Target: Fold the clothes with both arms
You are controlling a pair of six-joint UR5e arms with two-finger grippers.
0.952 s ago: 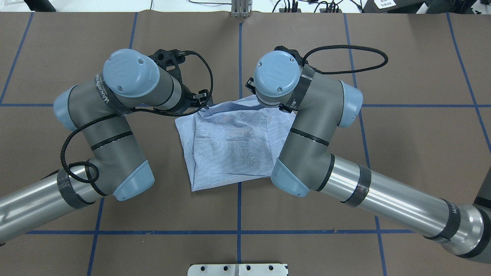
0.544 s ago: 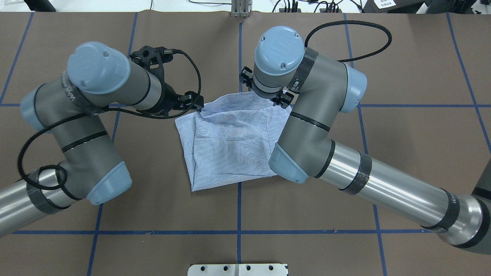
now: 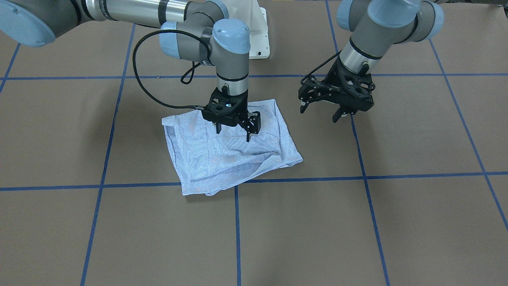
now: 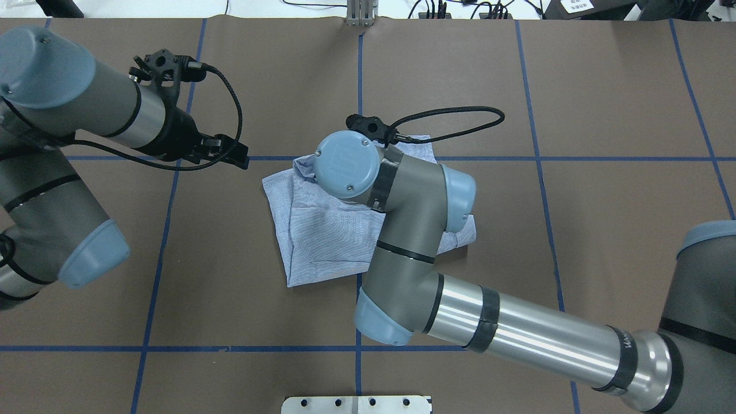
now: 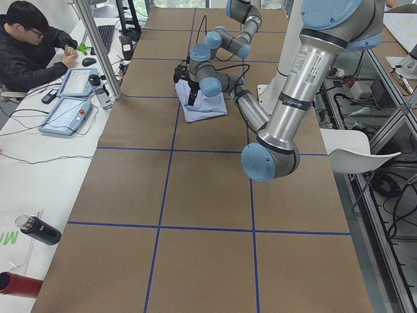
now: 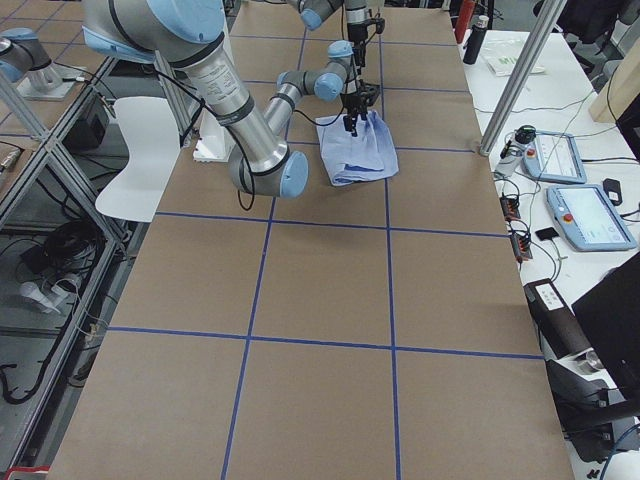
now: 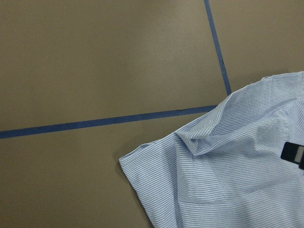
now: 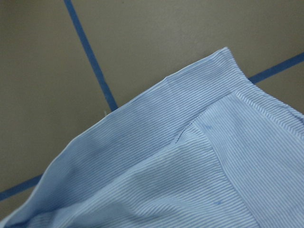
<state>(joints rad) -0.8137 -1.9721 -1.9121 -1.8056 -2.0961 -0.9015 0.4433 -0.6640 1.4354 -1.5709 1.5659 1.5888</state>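
Note:
The light blue striped shirt (image 3: 222, 159) lies folded into a rough square on the brown table; it also shows in the overhead view (image 4: 322, 236) and both wrist views (image 7: 228, 175) (image 8: 190, 166). My right gripper (image 3: 234, 133) is open and empty, its fingertips just above the shirt's middle; in the overhead view it is hidden under its own wrist. My left gripper (image 3: 319, 114) is open and empty, raised above bare table beside the shirt, apart from it; overhead it (image 4: 233, 155) is left of the shirt's far left corner.
Blue tape lines (image 4: 358, 86) divide the brown table cover into squares. The white pedestal base (image 3: 260, 35) stands behind the shirt. A metal plate (image 4: 356, 404) sits at the near edge. An operator (image 5: 29, 45) sits at a side desk with pendants (image 6: 590, 215).
My left gripper has let go of the shirt's far corner and pulled away left. My right arm has swung from the shirt's far right edge to above its middle.

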